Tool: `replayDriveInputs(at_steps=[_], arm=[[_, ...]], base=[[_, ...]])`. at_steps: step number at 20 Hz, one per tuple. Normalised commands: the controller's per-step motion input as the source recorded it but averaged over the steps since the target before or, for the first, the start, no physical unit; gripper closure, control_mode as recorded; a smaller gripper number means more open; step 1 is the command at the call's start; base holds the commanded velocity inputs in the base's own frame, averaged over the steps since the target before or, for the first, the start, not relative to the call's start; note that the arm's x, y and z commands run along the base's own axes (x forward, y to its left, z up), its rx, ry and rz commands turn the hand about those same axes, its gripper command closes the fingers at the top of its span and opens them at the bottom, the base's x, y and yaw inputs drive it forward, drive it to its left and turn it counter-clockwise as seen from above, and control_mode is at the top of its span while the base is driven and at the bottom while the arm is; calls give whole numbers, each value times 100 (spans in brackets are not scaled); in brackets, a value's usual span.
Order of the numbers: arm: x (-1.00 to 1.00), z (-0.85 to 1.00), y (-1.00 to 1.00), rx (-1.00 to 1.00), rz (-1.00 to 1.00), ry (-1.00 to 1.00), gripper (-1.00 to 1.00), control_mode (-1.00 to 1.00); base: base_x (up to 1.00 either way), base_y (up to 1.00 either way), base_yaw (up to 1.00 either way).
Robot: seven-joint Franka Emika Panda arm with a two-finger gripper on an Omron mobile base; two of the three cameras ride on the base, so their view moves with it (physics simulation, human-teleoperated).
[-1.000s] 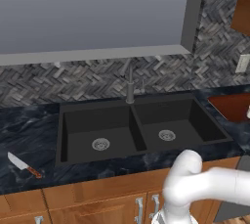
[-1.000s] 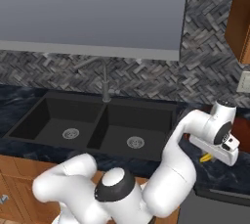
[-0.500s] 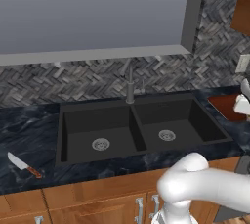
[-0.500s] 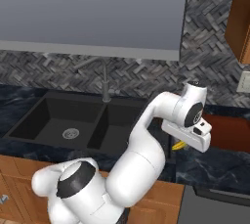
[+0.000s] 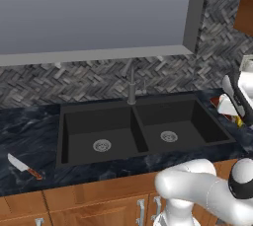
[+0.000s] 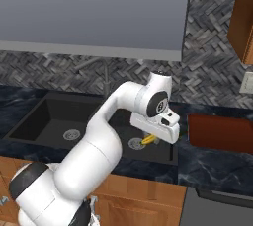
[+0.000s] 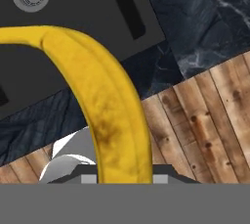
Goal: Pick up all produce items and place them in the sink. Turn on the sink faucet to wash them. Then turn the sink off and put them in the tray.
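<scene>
Centre of right base frame — gripper (image 6: 149,140) pinching banana (image 6: 148,139), hanging above right basin of sink (image 6: 34,119), near drain. Step in hand: carry produce to sink. Your next move — lower into basin, spread jaws, then reach for faucet (image 6: 105,78).

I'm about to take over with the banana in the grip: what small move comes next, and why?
Probably carry it a little further left and lower, then let go. The gripper is shut on the banana, hanging over the right edge of the sink, and in the hand view the banana still crosses the counter rather than sitting squarely over a basin.
</scene>
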Motion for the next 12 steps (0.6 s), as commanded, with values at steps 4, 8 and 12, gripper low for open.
replayDriveInputs(at_steps=[4, 8, 12], arm=[[0, 30, 100, 0, 15, 2, 100, -100], [0, 23, 100, 0, 15, 1, 100, -100], [0, 9, 100, 0, 15, 5, 100, -100]], base=[[0, 0, 0], [0, 0, 0], [0, 0, 0]])
